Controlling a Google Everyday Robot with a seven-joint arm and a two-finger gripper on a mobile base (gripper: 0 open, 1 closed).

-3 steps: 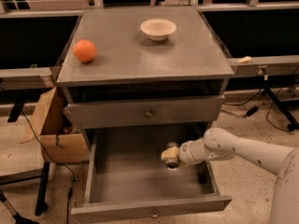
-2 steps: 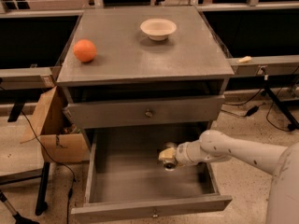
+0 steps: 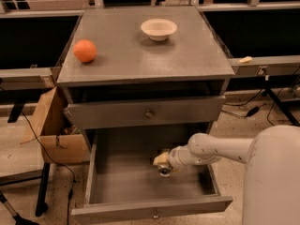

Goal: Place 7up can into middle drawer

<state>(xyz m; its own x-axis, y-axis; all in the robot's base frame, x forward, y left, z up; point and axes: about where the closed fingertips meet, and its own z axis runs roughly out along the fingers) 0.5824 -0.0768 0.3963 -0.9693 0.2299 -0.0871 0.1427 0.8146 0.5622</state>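
The middle drawer [image 3: 149, 209] is the lowest one of the grey cabinet and stands pulled wide out. My gripper [image 3: 162, 162] reaches in from the right and hangs low over the middle of the drawer's floor. Between its cream fingers [image 3: 160, 157] a small round shiny end shows, which I take for the 7up can [image 3: 164, 171]. The gripper is opening around it, and the rest of the can is hidden by the fingers. I cannot tell whether the can touches the drawer floor.
The drawer above [image 3: 145, 112] is closed. An orange [image 3: 85, 50] and a cream bowl [image 3: 159, 29] sit on the cabinet top. A cardboard box [image 3: 54, 130] stands at the cabinet's left. My arm [image 3: 220, 149] crosses the drawer's right side.
My gripper has moved a little to the left and lower inside the open drawer, and is now opening around the can. Nothing else has moved.
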